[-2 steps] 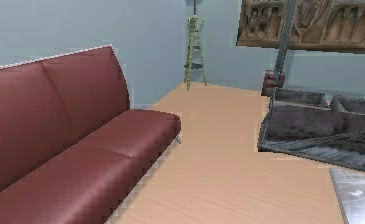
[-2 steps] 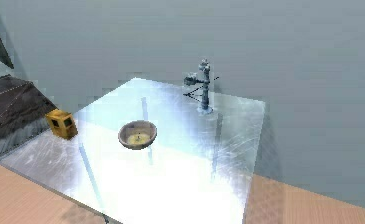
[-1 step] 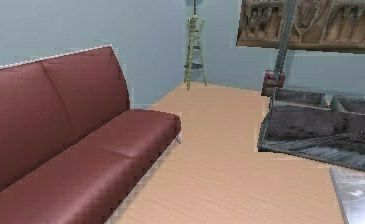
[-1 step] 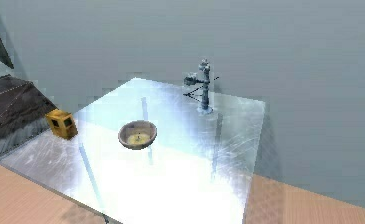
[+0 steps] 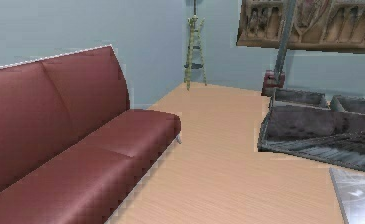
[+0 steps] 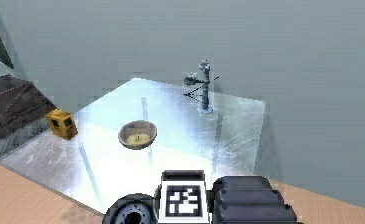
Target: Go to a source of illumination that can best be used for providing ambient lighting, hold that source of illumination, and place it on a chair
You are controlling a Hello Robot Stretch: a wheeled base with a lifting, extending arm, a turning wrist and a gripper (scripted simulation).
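Note:
A small blue-grey desk lamp (image 6: 201, 85) stands upright near the far edge of a glass table (image 6: 240, 140). At the arm side view's bottom edge I see a white square with black marks (image 6: 183, 200) and, left of it, the gripper's dark round body (image 6: 133, 212). Its far end is cut off by the edge, so I cannot tell whether it holds anything. The lamp stands well beyond it across the tabletop. A dark red sofa (image 5: 60, 130) fills the forward view's left.
On the glass table lie a shallow tan bowl (image 6: 138, 134) and a small orange box (image 6: 60, 122). In the forward view a tall thin stand (image 5: 195, 45) occupies the far corner. A grey low cabinet (image 5: 315, 125) sits right under a wall picture (image 5: 305, 22). Bare wood floor (image 5: 215, 140) runs between.

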